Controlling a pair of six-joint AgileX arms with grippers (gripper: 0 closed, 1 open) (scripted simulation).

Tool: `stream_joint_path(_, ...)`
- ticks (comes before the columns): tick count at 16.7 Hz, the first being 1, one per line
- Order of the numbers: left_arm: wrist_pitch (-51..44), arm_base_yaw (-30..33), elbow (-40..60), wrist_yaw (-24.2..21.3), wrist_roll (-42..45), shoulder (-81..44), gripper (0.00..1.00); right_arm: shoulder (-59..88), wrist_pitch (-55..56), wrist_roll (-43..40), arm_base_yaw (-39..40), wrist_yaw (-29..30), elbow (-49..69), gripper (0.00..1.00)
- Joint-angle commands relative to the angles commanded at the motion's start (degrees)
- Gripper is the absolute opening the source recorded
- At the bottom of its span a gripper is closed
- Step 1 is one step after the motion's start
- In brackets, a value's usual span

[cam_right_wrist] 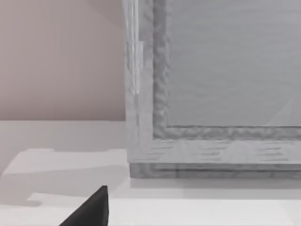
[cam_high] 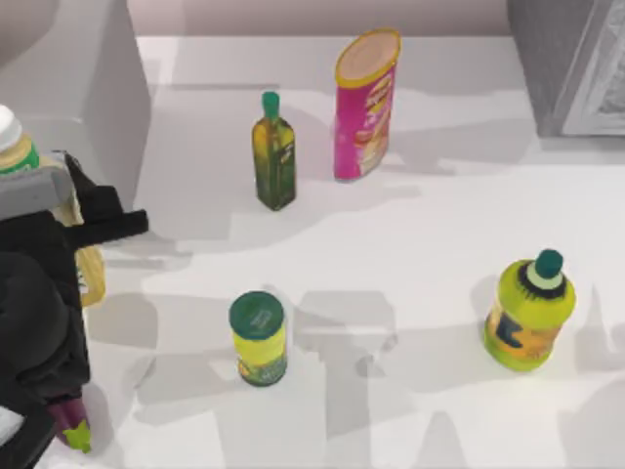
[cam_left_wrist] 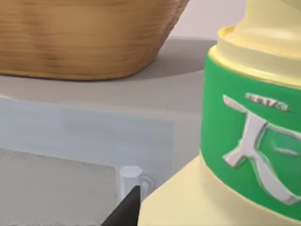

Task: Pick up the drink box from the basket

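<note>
The drink box (cam_high: pixel 14 149) is pale yellow with a white cap and a green band near its top, and it is held upright in the air at the far left. My left gripper (cam_high: pixel 61 217) is shut around its middle, with black fingers on both sides. In the left wrist view the drink box (cam_left_wrist: pixel 244 141) is very close, beside one dark fingertip (cam_left_wrist: pixel 127 209). The woven basket (cam_left_wrist: pixel 84 37) stands behind and apart from the box. A dark part of my right gripper (cam_right_wrist: pixel 91 209) shows in the right wrist view, facing a grey framed cabinet (cam_right_wrist: pixel 216 84).
On the table stand a green oil bottle (cam_high: pixel 274 156), a pink tube can (cam_high: pixel 366 107), a short yellow can with a green lid (cam_high: pixel 258 339) and a round yellow-green bottle (cam_high: pixel 528 313). A grey cabinet (cam_high: pixel 576 59) fills the back right corner. A pale handle shows below the basket.
</note>
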State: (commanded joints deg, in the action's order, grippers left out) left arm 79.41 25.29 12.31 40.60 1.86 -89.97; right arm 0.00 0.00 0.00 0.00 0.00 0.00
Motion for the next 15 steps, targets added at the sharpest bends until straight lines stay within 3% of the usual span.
stream_joint_path(5,0.6,-0.55,-0.03,-0.36,0.02,-0.61,0.0,0.0,0.0,0.0,0.0,0.0,0.0,1.0)
stream_joint_path(15,0.6,-0.55,-0.03,-0.36,0.02,-0.61,0.75,0.0,0.0,0.0,0.0,0.0,0.0,1.0)
